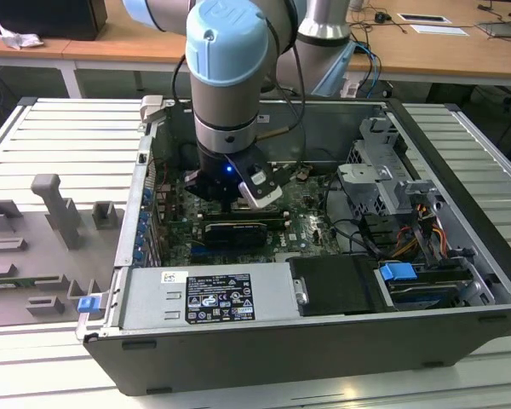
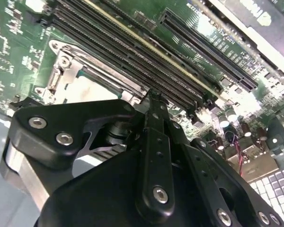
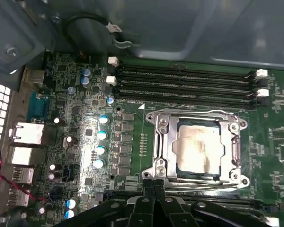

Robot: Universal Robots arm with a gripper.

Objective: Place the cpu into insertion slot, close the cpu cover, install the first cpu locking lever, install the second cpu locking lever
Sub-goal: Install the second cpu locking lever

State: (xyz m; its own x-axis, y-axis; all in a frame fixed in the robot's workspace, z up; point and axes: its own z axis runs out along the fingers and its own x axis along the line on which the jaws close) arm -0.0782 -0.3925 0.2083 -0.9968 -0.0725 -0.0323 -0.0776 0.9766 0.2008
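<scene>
In the exterior view, the gripper [image 1: 230, 192] is deep inside the computer case [image 1: 460, 256], low over the green board [image 1: 307, 217]. The arm is big and the case is tight. If it swings sideways, I think it could bump a case wall or catch a cable. The arm hides the chip's spot here.

In the second wrist view, the cpu [image 2: 92, 90] lies flat in its place, with the cpu cover [image 2: 80, 61] down around it like a picture frame. The fingers are pressed together, and I see nothing between them. Their tip is just beside one edge of the cover, close to the long memory slots [image 2: 132, 42]. A slip toward those slots could scrape them, I think.

In the first wrist view, the cpu sits inside the insertion slot [image 3: 154, 163], near the middle of the green board, and its dull face shows through the cover's window. The closed fingertips are at the corner of the slot that is close to the lower memory slots, not over the chip. A thin metal bar [image 3: 203, 187] runs along that edge. I cannot tell if the fingers touch it. If they push down too hard or off to the side, the bar could bend or spring loose, or the tip could scratch the board.
</scene>
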